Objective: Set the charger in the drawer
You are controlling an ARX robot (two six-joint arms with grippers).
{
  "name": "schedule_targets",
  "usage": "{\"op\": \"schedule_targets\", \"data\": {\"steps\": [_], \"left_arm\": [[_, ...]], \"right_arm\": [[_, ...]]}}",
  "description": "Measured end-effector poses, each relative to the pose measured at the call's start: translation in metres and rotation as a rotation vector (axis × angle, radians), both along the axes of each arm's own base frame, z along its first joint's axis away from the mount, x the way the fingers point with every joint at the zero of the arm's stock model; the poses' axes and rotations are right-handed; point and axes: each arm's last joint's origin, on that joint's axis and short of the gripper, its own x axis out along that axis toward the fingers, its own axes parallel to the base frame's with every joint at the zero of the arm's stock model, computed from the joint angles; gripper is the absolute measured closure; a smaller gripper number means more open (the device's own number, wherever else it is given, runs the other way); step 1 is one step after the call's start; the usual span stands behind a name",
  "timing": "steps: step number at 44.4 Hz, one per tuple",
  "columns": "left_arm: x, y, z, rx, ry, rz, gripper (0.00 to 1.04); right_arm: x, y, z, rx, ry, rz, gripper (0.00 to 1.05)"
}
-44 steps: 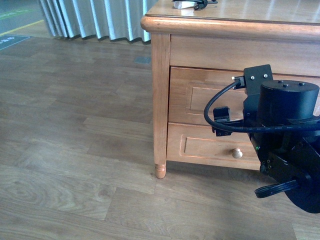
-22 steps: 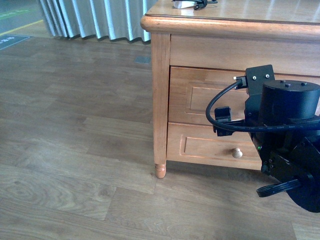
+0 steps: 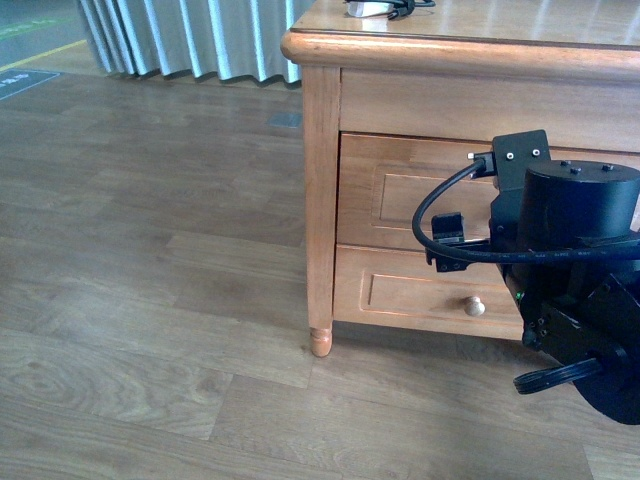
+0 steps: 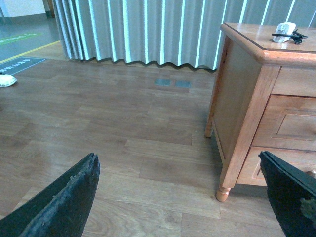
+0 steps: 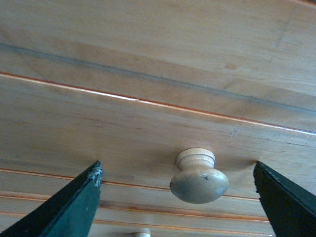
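Right wrist view: right end effector spread, the closed drawer's round knob between its fingers. White charger, black cable coiled, lies on the cabinet at the upper right of the left wrist view; left end effector also spread.

Wooden cabinet, charger lying on its top

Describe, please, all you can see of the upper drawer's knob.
The knob is a round, mushroom-shaped piece of pale wood, lighter than the honey-coloured drawer front, with a short ringed neck fixed to it. A dark nick marks its face. It sits between the fingers of the open right gripper, which do not touch it. In the front view the arm hides it.
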Motion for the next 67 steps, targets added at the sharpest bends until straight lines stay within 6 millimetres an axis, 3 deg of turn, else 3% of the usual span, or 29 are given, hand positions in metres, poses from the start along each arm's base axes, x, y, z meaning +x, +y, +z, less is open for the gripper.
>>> {"op": "schedule_targets", "data": {"steps": [5, 13, 14, 17, 20, 37, 41, 45, 49, 67], "left_arm": [[0.0000, 0.0000, 0.0000, 0.000, 0.000, 0.000, 0.06], [0.0000, 0.0000, 0.0000, 0.000, 0.000, 0.000, 0.06], [0.0000, 0.0000, 0.0000, 0.000, 0.000, 0.000, 0.06], [0.0000, 0.0000, 0.0000, 0.000, 0.000, 0.000, 0.06], [0.0000, 0.0000, 0.0000, 0.000, 0.000, 0.000, 0.06], [0.0000, 0.0000, 0.0000, 0.000, 0.000, 0.000, 0.06], [0.0000, 0.0000, 0.0000, 0.000, 0.000, 0.000, 0.06], [0.0000, 0.0000, 0.0000, 0.000, 0.000, 0.000, 0.06], [0.0000, 0.0000, 0.0000, 0.000, 0.000, 0.000, 0.06], [0.0000, 0.0000, 0.0000, 0.000, 0.000, 0.000, 0.06]], "right_arm": [[0.0000, 0.0001, -0.0001, 0.001, 0.001, 0.002, 0.30], [-0.0001, -0.0008, -0.0003, -0.002, 0.002, -0.001, 0.65], [-0.0002, -0.0013, -0.0003, -0.003, 0.003, 0.000, 0.66], [-0.0001, -0.0013, -0.0002, 0.002, 0.002, 0.003, 0.54], [-0.0003, -0.0005, -0.0002, 0.008, 0.002, 0.004, 0.48], [0.0000, 0.0002, 0.0024, 0.019, -0.005, 0.003, 0.44], [0.0001, 0.0005, 0.0030, 0.018, -0.006, 0.003, 0.52], [-0.0003, -0.0003, 0.0033, 0.011, -0.004, -0.004, 0.69], [-0.0008, -0.0005, 0.0041, 0.010, -0.004, -0.006, 0.78], [-0.0011, -0.0005, 0.0041, 0.011, -0.004, -0.010, 0.80]]}}
